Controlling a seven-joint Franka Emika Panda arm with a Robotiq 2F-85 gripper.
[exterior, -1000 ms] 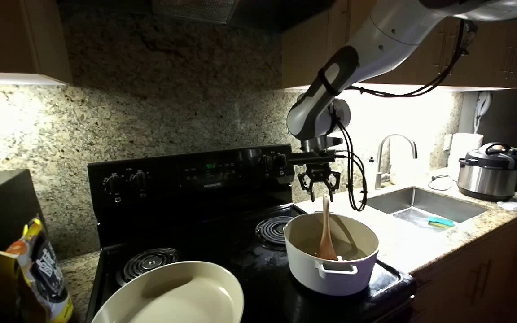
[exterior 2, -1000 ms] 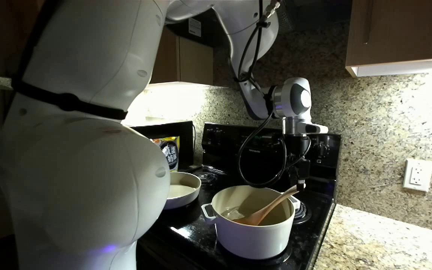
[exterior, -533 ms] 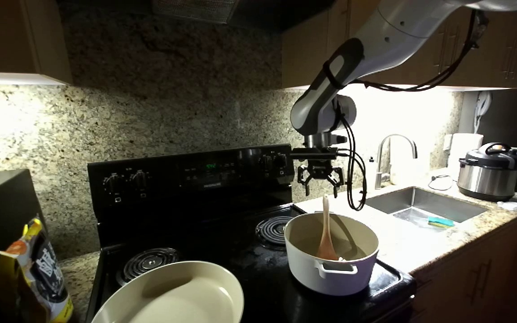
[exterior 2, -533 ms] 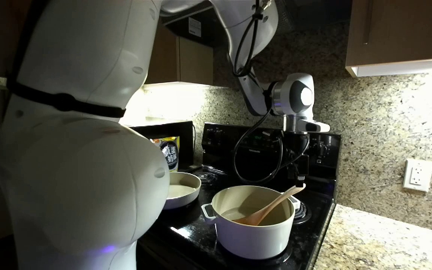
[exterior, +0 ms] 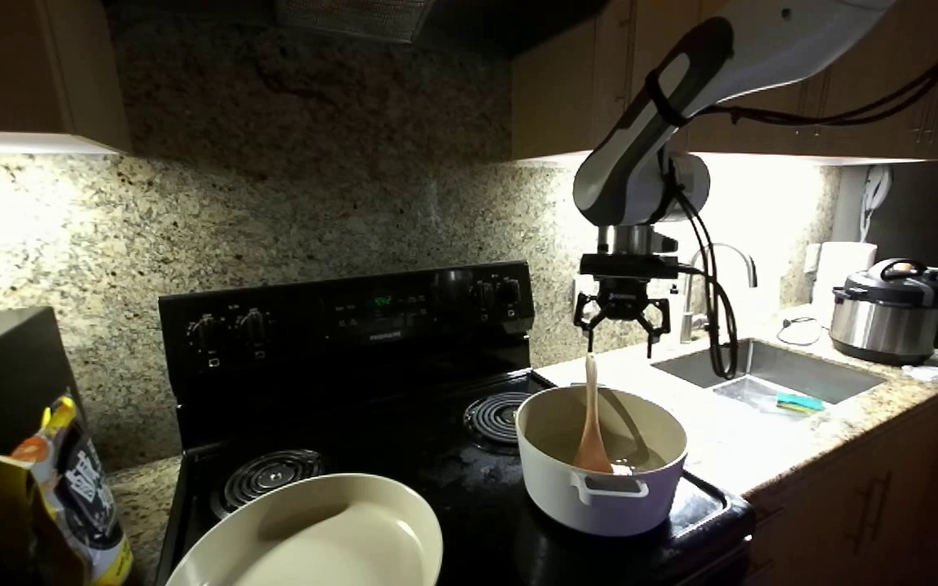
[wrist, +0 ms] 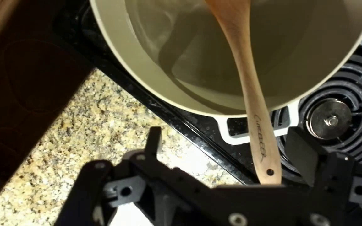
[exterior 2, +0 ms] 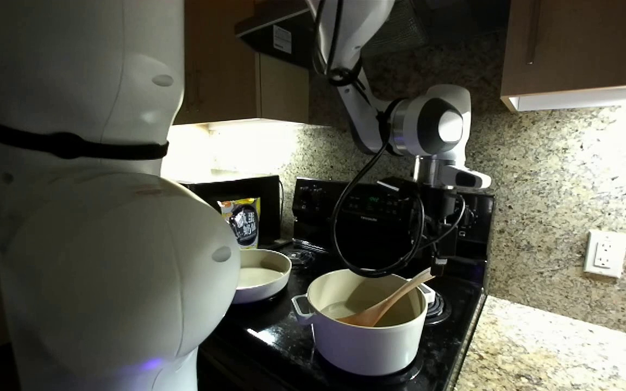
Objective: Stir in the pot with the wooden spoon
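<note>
The spoon (wrist: pixel 253 91) is slanting up over the pot's (exterior 2: pixel 368 347) rim, toward one finger (wrist: pixel 302 154) of the spread, empty gripper (exterior: pixel 620 351).

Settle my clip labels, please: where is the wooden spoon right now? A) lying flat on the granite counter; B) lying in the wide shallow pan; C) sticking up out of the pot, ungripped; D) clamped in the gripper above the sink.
C: in both exterior views the wooden spoon sticks up out of the pot, and the gripper stands open with no grip on it.
</note>
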